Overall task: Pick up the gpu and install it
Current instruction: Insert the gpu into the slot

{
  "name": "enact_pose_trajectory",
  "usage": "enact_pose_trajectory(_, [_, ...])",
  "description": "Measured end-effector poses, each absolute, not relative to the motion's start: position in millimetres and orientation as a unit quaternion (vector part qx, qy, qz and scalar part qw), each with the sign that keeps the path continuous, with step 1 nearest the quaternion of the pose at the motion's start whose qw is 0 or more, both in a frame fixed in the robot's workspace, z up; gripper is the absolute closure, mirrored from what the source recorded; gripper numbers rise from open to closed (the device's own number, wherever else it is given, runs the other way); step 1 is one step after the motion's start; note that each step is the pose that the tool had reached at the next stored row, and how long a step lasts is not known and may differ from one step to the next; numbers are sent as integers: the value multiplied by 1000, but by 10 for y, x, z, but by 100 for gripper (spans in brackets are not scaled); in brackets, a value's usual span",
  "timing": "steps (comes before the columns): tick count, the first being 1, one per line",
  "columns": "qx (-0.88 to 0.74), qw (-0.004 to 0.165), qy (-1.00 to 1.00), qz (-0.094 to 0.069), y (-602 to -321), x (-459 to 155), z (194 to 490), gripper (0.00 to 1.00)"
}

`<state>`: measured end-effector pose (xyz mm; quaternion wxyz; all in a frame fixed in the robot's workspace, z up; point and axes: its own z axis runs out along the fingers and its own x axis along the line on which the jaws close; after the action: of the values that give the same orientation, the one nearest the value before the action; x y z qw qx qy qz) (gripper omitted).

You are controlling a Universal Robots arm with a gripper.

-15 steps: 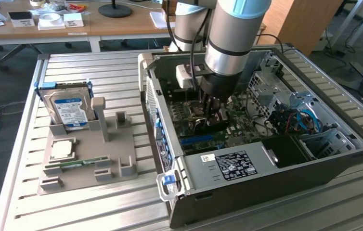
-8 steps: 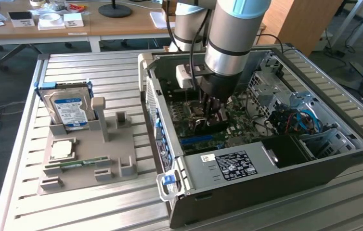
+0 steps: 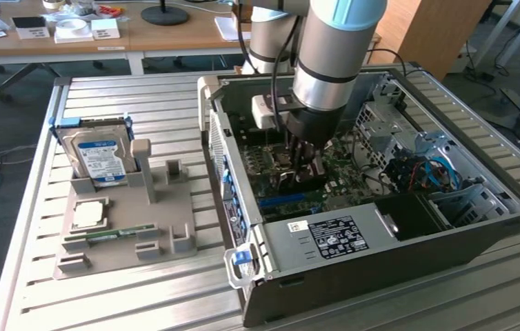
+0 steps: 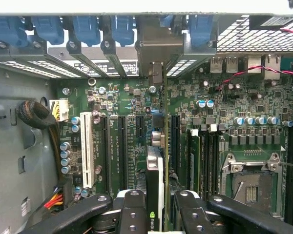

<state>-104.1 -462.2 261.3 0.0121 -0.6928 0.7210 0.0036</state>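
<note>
**Exterior view.** The arm reaches down into the open metal computer case. Its black gripper is over the green motherboard, and what it grips is hard to make out. A silver hard drive stands at the exterior view's left.

**Wrist view.** The gripper is clamped on the gpu. This thin card is seen edge-on above the slots, with its long axis running to its silver end bracket at the case wall.
</note>
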Motion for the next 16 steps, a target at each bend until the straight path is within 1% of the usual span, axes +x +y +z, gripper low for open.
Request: enact_pose_trajectory(16, [-693, 12, 721, 4, -4622, -1041, 2564, 74])
